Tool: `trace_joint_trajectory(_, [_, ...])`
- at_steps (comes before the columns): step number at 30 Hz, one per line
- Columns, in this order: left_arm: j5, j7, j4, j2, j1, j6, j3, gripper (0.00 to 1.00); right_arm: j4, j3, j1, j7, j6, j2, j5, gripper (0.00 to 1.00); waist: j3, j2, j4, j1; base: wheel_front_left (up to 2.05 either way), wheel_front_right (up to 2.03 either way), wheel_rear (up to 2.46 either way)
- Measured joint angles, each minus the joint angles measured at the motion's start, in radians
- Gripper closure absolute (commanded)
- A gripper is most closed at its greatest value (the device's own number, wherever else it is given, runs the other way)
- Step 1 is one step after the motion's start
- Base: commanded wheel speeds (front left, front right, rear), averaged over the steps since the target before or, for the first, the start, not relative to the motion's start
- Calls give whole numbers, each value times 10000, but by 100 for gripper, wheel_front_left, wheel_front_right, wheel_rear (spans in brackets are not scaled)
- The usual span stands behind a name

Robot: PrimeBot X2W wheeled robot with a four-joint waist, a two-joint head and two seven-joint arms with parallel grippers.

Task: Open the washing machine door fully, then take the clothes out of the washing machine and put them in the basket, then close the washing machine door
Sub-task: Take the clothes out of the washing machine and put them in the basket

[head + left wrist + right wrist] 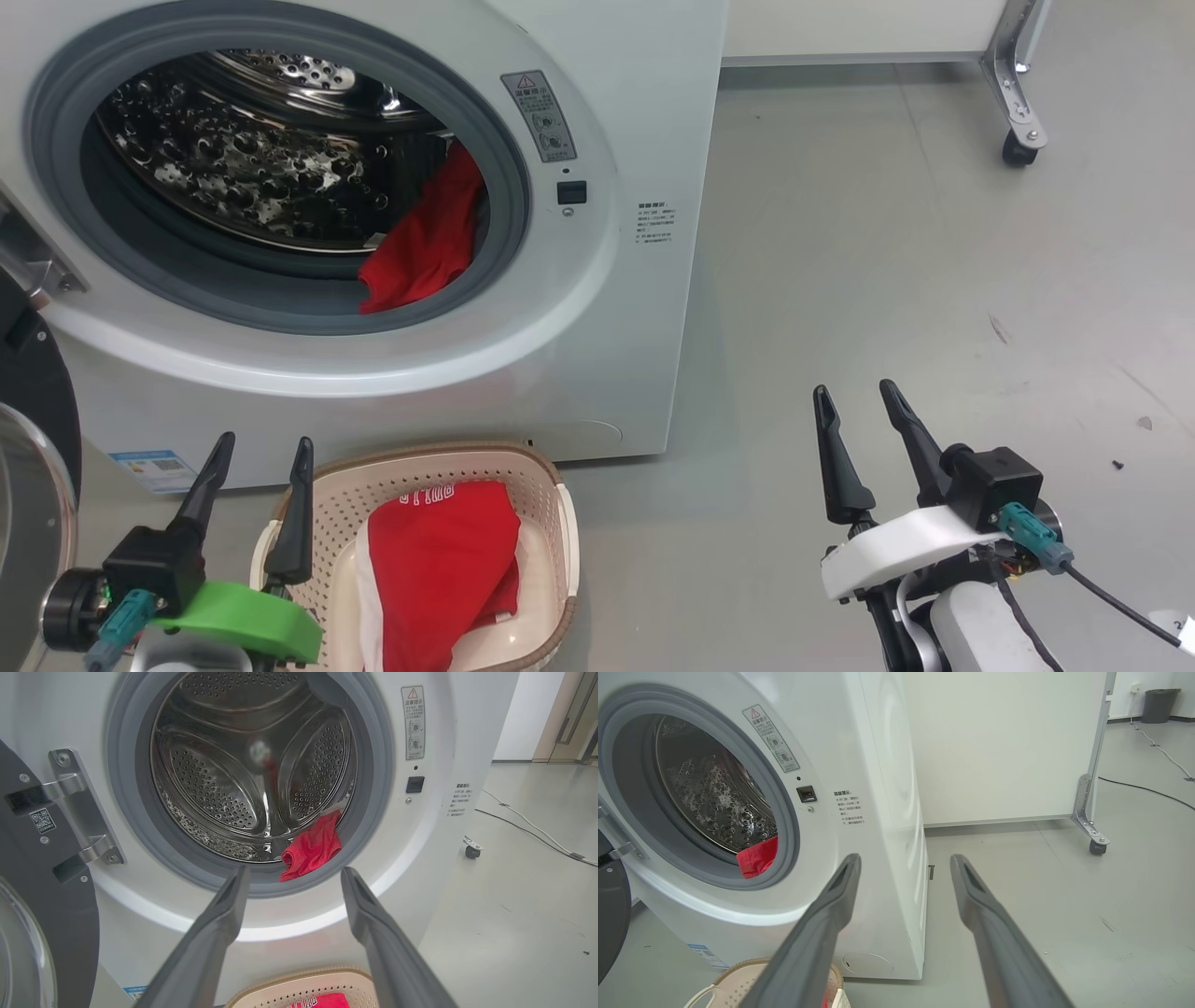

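Washing machine point(635, 308): on the floor, drum mouth open. Washing machine door point(37, 420): swung out at left, near the left jaws; could get knocked on the reach in. Basket point(420, 457): at the machine's foot, one red garment point(439, 560) inside. Remaining clothes point(425, 243): against the drum's right rim; could snag on the grey ring point(509, 187) or drop short of the basket. Left jaws and right jaws wide, empty.

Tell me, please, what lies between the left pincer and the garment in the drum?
In the head view, the machine's white front and grey ring separate left pincer from garment.
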Motion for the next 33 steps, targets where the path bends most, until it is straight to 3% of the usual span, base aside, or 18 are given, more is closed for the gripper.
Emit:
trace_joint_trajectory(16, [-21, 151, -483, 443, -193, -81, 148, 0, -460, 382, 1, 0, -17, 2, 31, 0, 1143, -1, -240, 0, 0, 0, 0])
trace_joint_trajectory(33, [-907, 2102, -888, 1505, -3239, -163, 673, 0, -1104, 978, -509, 0, -355, 2, 305, 0, 3094, 0, -1120, 0, 0, 0, 0])
